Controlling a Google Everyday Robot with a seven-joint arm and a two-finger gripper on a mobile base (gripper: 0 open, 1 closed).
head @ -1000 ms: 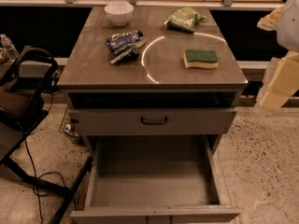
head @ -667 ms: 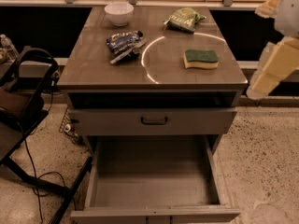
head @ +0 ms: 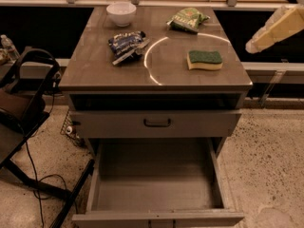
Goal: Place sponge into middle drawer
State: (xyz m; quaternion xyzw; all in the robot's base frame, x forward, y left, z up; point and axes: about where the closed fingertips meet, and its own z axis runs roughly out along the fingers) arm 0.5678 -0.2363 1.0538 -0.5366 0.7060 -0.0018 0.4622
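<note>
The sponge (head: 204,60), dark green on top and pale yellow below, lies flat on the right side of the cabinet's top (head: 95,70). The middle drawer (head: 156,194) is pulled open below it, a deep bare grey tray with tall side walls. Above it, the shallower drawer with a black handle (head: 156,123) is closed. My gripper (head: 254,44) comes in at the upper right on a pale arm, hanging above and to the right of the sponge without touching it. It holds nothing that I can see.
A white bowl (head: 120,13), a green snack bag (head: 186,19) and a blue snack bag (head: 127,44) also lie on the top. A black chair (head: 23,103) with cables on the floor stands at the left. The floor is speckled.
My arm has risen at the right edge and tilted, its tip now pointing down-left towards the sponge. The sponge and drawers have not moved.
</note>
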